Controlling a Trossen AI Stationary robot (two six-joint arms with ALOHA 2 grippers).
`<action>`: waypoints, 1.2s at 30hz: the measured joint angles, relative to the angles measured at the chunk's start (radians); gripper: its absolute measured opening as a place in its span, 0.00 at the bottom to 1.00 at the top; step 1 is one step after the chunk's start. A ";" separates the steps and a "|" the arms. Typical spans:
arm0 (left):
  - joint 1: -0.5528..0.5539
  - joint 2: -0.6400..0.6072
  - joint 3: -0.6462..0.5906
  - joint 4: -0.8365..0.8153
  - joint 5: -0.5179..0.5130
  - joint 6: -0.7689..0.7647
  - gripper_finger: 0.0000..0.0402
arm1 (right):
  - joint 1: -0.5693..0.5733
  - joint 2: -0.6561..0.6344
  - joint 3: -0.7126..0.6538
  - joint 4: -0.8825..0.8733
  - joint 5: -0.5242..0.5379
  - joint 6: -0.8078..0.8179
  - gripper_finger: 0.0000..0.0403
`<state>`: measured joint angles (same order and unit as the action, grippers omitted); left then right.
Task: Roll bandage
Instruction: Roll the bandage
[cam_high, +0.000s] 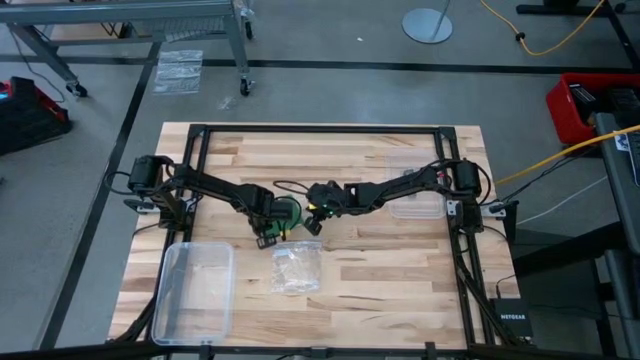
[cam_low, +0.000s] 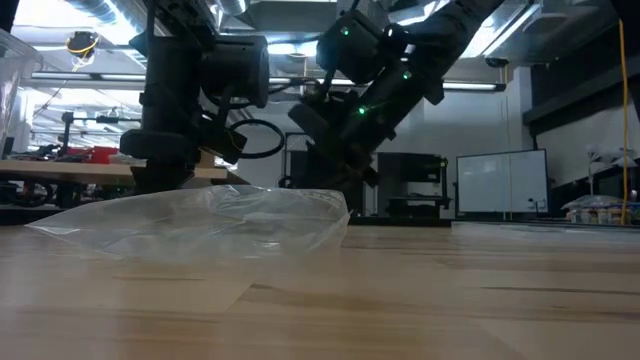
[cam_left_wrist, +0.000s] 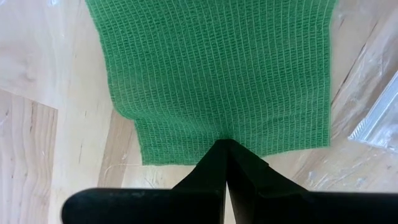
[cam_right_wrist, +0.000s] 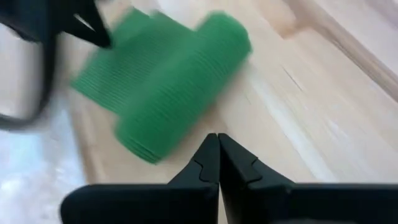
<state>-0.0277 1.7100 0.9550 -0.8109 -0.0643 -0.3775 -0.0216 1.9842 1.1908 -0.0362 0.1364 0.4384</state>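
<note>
A: Fingers first: what are the two pairs doing?

B: Both pairs are clenched. In the left wrist view the left gripper (cam_left_wrist: 225, 149) has its tips pressed together on the free edge of the bandage (cam_left_wrist: 211, 74), pinning the flat end down. My guess is that it anchors the strip so the fabric stays taut while the other end winds up.

A: And the right one?

B: The right gripper (cam_right_wrist: 217, 142) has its tips together with nothing between them, just beside the rolled part of the bandage (cam_right_wrist: 180, 99). It looks placed to nudge the roll along the strip rather than grasp it, so closed tips serve as a pusher.

A: Start big, then. Where does all this sit?

B: On the wooden worktop (cam_high: 400, 270). Both arms reach in from opposite sides and meet at the bandage (cam_high: 288, 212) near the worktop's middle, the left gripper (cam_high: 268, 238) on one side of it and the right gripper (cam_high: 315, 222) on the other.

A: Anything else around the bandage?

B: A clear plastic box (cam_high: 195, 290) lies well apart from it, toward the left arm's front corner. A crinkly clear bag (cam_high: 296, 268) lies just in front of it, out of the rolling path. A smaller clear tray (cam_high: 415, 205) sits under the right arm.

A: How far along?

B: Partly rolled, I judge: a thick roll, with a flat tail left.
</note>
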 joint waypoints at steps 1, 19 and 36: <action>-0.001 0.000 0.000 0.000 0.000 0.000 0.00 | 0.000 0.000 -0.001 -0.014 0.008 0.000 0.00; -0.025 0.000 0.000 -0.019 0.006 -0.004 0.00 | 0.003 0.096 -0.001 0.229 -0.138 0.057 0.00; -0.025 -0.084 -0.002 -0.019 0.005 -0.016 0.00 | -0.021 0.096 0.000 0.378 -0.288 0.054 0.00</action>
<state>-0.0532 1.6265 0.9535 -0.8299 -0.0593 -0.3936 -0.0422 2.0804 1.1904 0.3421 -0.1513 0.4927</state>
